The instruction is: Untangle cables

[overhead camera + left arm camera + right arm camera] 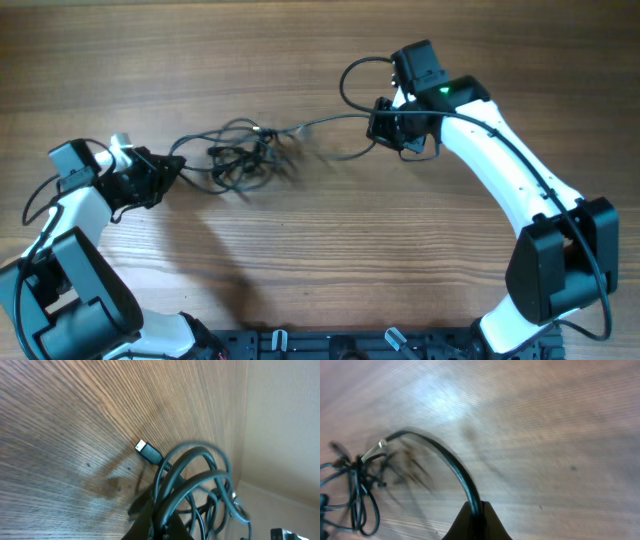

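Note:
A knot of thin black cables (240, 158) hangs blurred between my two arms over the wooden table (320, 260). My left gripper (172, 166) is shut on a cable strand at the knot's left end. In the left wrist view its jaws pinch dark loops of cables (192, 485), and a small plug end (147, 451) sticks out over the wood. My right gripper (378, 126) is shut on one cable (455, 465) that runs in a slack curve from the knot (357, 480) to its jaws. That strand (330, 122) stretches across the gap.
The arms' own thicker black wires loop near the right gripper (352, 80) and along the left arm (40, 195). The arm bases and a black rail (330, 345) sit at the table's near edge.

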`<action>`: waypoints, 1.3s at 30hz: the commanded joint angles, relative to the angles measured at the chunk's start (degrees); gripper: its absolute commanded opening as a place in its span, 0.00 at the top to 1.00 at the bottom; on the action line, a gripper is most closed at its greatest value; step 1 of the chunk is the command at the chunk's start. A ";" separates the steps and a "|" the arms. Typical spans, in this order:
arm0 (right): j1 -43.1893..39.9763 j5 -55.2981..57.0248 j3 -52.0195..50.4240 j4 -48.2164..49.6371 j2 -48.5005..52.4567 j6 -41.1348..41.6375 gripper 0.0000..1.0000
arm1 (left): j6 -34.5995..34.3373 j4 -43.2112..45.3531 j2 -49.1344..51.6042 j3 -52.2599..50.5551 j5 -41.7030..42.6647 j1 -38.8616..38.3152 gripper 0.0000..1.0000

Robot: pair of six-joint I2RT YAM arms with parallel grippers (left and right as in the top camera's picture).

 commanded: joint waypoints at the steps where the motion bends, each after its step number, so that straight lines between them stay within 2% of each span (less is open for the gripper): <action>1: -0.63 -11.78 0.13 3.93 -0.35 -4.63 0.96 | -1.11 1.09 -0.76 0.11 -0.79 -1.86 0.96; 6: -0.57 -13.86 0.13 5.38 -0.35 -4.22 0.96 | -0.96 3.19 -0.76 0.11 -0.81 -6.05 0.96; 12: -0.57 -3.13 -1.42 2.60 -0.31 -4.35 0.94 | -0.96 4.81 -0.76 0.11 -0.83 -9.66 0.96; 16: -0.57 2.71 -2.43 0.24 -0.22 -4.31 0.80 | -0.96 4.87 -0.76 0.11 -0.81 -9.81 0.96; 20: -0.46 1.18 -3.98 0.57 -0.22 -4.28 0.53 | -0.94 4.87 -0.76 0.11 -0.81 -9.81 0.96; 22: -0.17 -1.86 -5.05 1.42 -0.22 -4.35 0.45 | -0.59 4.87 -0.76 0.11 -0.81 -9.81 0.95; 29: 3.02 -14.34 -5.35 8.39 -0.20 -8.13 0.44 | 3.61 7.10 -0.76 0.11 -1.29 -14.21 0.86; 35: 8.00 -4.59 -5.38 13.44 1.18 4.46 0.44 | 2.82 7.50 -0.76 0.11 -8.70 -20.20 0.86; 39: 11.41 -3.72 -5.38 17.46 5.25 7.85 0.45 | 1.81 7.93 -0.76 0.11 -9.03 -20.79 0.86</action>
